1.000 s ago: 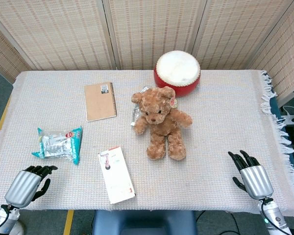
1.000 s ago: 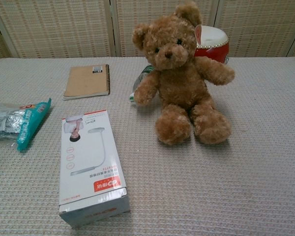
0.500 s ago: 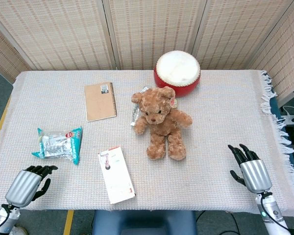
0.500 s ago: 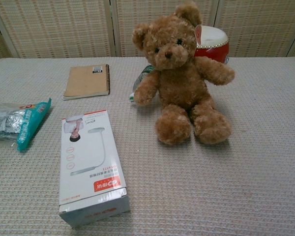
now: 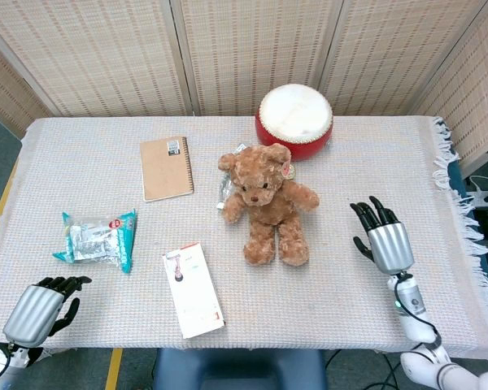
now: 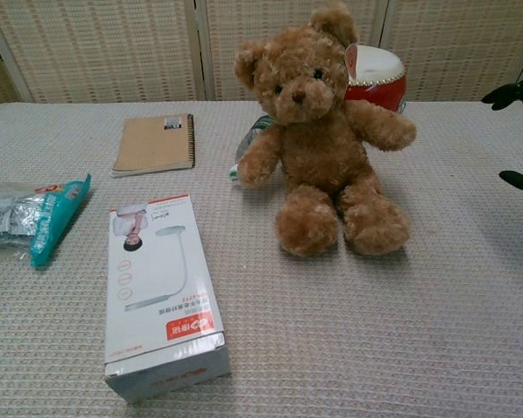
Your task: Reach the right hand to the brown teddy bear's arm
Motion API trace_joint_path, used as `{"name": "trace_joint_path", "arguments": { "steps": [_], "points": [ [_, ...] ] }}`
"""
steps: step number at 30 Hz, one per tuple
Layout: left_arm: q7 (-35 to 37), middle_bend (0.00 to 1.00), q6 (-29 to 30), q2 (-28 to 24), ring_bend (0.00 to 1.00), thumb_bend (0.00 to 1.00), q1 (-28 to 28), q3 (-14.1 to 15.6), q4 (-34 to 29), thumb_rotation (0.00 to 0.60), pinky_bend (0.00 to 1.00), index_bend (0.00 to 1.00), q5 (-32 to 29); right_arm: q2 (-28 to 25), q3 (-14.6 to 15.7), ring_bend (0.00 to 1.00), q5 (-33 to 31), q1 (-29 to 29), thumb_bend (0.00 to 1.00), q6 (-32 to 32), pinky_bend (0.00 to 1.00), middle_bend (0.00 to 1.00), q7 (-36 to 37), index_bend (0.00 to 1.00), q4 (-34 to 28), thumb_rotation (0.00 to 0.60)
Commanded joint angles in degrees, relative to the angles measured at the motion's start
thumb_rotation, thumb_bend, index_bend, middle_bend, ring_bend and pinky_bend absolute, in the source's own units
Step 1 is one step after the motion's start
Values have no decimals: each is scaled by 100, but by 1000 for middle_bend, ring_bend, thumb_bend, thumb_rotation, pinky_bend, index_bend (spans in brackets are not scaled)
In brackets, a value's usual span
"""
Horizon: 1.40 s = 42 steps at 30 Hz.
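Observation:
The brown teddy bear (image 5: 267, 200) sits upright mid-table, facing the near edge, arms spread out; in the chest view the teddy bear (image 6: 324, 139) fills the centre. My right hand (image 5: 381, 237) hovers over the cloth to the bear's right, fingers apart and holding nothing, a clear gap from the bear's nearer arm (image 5: 306, 195). In the chest view only black fingertips (image 6: 512, 93) of that hand show at the right edge. My left hand (image 5: 39, 308) hovers over the table's near left corner, fingers curled in, holding nothing.
A red drum (image 5: 294, 122) stands just behind the bear. A brown spiral notebook (image 5: 166, 167) lies at the back left, a teal snack packet (image 5: 98, 239) at the left, and a white box (image 5: 193, 288) near the front edge. A small wrapped item (image 6: 248, 144) lies by the bear's other arm.
My right hand has risen from the near right corner and moved forward and left toward the bear, now entering the chest view. The left hand has slid slightly toward the near edge.

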State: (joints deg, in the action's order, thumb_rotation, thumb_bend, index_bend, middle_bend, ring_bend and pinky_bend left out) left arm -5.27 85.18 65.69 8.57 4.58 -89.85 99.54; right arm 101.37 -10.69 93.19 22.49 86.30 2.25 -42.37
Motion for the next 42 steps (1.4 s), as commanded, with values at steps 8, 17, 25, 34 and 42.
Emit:
{"name": "trace_joint_path", "arguments": {
  "steps": [8,17,25,34,42],
  "points": [
    [-48,429,-79,17,442,555,34,17,-8,600,520,314,26,1430,-183,158,-157,1084,134,-168,445,246,421,266,2158,600],
    [-2,429,-67,8,442,555,33,49,7,600,519,315,89,1927,-206,158,-402,1536,133,-456,482,246,228,267,2919,600],
    [53,429,-63,-2,442,555,39,51,18,600,520,314,100,2137,-328,170,-692,1870,133,-641,517,266,47,281,3250,600],
    [69,429,-89,-1,442,555,55,75,18,600,519,314,141,2236,-217,172,-805,1899,132,-915,525,266,70,289,3341,600],
    [28,429,-102,13,442,555,64,103,6,600,520,314,201,2347,-191,185,-905,2036,133,-927,568,273,-80,298,3432,600]
  ]
}}
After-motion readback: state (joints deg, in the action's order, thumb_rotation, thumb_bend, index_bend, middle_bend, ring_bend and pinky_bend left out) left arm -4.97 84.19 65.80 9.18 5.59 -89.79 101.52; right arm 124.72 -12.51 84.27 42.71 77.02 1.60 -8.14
